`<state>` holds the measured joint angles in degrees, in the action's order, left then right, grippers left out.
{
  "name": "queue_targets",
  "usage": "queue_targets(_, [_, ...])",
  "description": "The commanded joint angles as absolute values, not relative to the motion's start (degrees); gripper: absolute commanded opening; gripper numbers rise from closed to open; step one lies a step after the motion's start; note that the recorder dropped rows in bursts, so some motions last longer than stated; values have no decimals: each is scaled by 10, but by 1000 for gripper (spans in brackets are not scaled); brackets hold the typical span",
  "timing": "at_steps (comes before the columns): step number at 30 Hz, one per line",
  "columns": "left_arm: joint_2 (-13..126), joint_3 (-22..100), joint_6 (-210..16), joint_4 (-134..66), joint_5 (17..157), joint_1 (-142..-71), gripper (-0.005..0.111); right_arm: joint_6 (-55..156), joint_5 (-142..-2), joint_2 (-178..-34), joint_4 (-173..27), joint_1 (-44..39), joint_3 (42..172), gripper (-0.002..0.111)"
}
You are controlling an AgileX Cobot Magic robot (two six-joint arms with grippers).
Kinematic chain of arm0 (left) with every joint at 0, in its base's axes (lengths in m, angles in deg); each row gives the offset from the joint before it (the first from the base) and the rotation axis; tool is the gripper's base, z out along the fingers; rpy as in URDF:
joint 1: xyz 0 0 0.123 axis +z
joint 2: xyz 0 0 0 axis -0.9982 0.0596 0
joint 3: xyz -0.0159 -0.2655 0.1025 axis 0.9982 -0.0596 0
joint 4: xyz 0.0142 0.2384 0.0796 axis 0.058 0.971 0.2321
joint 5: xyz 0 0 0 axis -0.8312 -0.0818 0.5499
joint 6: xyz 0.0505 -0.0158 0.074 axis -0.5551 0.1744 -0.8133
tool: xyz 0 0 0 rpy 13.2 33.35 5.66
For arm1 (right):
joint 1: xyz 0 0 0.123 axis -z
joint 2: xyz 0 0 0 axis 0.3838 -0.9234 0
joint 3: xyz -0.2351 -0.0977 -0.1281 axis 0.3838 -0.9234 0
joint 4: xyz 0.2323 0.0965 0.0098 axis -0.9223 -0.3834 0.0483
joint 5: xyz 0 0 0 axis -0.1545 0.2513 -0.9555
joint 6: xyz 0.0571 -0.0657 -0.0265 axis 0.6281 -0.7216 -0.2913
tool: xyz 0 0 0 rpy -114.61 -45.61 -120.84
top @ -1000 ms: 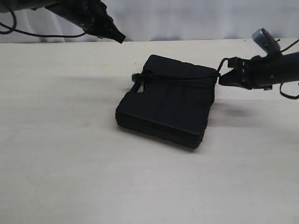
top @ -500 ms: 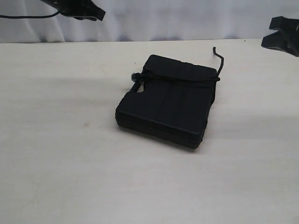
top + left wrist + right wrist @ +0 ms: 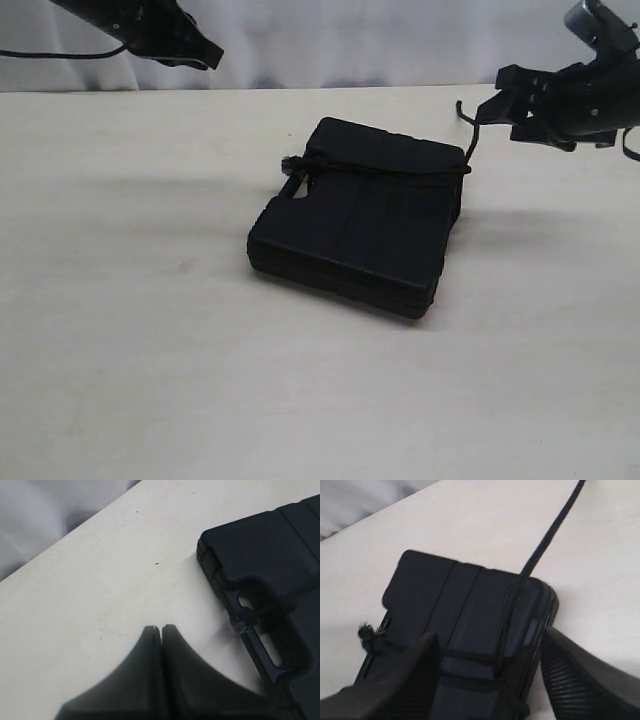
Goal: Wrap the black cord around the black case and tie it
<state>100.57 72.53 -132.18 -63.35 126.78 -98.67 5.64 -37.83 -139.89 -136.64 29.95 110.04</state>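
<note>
The black case (image 3: 360, 225) lies flat mid-table, handle slot toward the left. The black cord (image 3: 390, 168) runs taut across its far part, with a frayed knot (image 3: 291, 164) by the slot. Its free end (image 3: 470, 125) stands up off the right corner. My right gripper (image 3: 498, 98) hovers open just right of that end, holding nothing. In the right wrist view the case (image 3: 465, 595) lies between the spread fingers (image 3: 565, 655), and the cord (image 3: 545, 545) leads away. My left gripper (image 3: 208, 55) hangs shut and empty at the far left. Its tips (image 3: 161, 628) are well above the table.
The pale table (image 3: 150, 330) stretches around the case on all sides. A grey-white backdrop (image 3: 350, 40) closes off the far edge. A thin black cable (image 3: 60, 53) trails from the left arm at the upper left.
The right gripper let go of the cord by the case's corner, pulled away to the right edge, then came back open beside the upright free end. The left arm shifted only slightly.
</note>
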Motion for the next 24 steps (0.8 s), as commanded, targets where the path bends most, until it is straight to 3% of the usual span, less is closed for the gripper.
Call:
queue_targets(1, [1003,710,-1334,-637,1224,-986,0,98,-387,-1473,-1357,297,1154,55])
queue_targets(7, [1004,710,-1336,-637,1207,-986,0,77,-361,-1555,-1383,290,1228,52])
queue_targets(14, [1005,710,-1336,-637,1198,-986,0,63,-353,-1564,-1383,287,1238,4])
queue_targets(19, [1005,710,-1336,-638,1196,-986,0,69,-383,-1513,-1367,287,1191,4])
queue_targets(24, [1005,710,-1336,-641,1196,-986,0,64,-500,-1429,-1367,287,1076,4])
